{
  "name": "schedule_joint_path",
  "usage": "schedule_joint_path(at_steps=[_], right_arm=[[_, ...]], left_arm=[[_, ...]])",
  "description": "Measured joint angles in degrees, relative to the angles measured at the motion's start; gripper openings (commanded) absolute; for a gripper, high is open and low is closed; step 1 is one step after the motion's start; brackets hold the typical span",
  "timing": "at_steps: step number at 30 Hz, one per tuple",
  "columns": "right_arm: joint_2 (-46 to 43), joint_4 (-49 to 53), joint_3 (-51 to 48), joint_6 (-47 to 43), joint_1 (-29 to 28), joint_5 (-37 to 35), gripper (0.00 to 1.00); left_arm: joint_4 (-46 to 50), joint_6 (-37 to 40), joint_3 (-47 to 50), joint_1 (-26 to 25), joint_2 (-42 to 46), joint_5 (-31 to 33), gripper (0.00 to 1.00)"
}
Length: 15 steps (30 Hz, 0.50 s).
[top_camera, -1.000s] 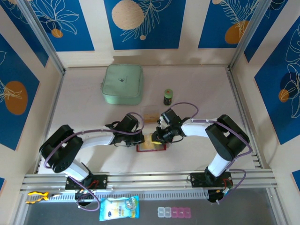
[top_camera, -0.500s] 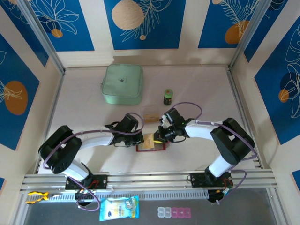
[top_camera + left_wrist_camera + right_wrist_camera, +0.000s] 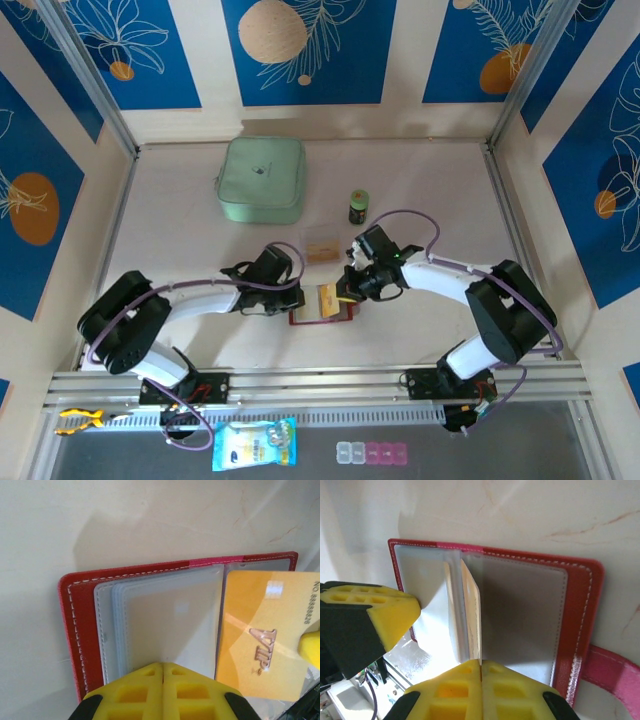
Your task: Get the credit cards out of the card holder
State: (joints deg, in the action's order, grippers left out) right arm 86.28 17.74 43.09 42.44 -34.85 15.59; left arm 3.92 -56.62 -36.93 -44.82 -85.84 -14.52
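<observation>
As you read the overhead view, the open red card holder [image 3: 325, 318] lies on the table [image 3: 420, 180] just ahead of the arm bases, between the two tools.

**Left tool** [image 3: 162, 677], at the holder's 9 o'clock: fingers closed tip to tip, resting on the clear pocket leaves [image 3: 170, 625]. You cannot tell whether a leaf is pinched between them.

**Right tool** [image 3: 481, 677], at the holder's 3 o'clock: fingers closed on the edge of the orange VIP card [image 3: 265, 640]. From the right wrist the card is seen edge-on, rising between the leaves. It looks largely drawn out, though its inner edge seems tucked at the pockets.

**Surroundings:** a tan card [image 3: 321, 250] lies flat on the table at the holder's 12 o'clock, apart from it. A mint-green case [image 3: 262, 180] at 11 o'clock and a small dark jar [image 3: 358, 207] at 1 o'clock are both well apart.

**Handling:** expect the card to be light, thin, stiff and glossy, so a shallow pinch may slip. Grip it at its free edge, with the fingers flat on both faces. The holder is probably light too, and its leaves limp. It will likely drag along with the card unless you pin it near the spine.
</observation>
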Motion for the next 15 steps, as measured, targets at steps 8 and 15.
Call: schedule_joint_path(at_steps=[8,15], right_arm=[[0.46,4.59,3.15,-1.90,-1.31,-1.68,0.08],[2.05,6.12,5.31,-1.88,-3.52,-3.06,0.13]], left_arm=[[0.07,-0.02,0.04,0.00,0.33,0.00,0.02],[0.33,-0.02,0.04,0.00,2.12,0.00,0.02]])
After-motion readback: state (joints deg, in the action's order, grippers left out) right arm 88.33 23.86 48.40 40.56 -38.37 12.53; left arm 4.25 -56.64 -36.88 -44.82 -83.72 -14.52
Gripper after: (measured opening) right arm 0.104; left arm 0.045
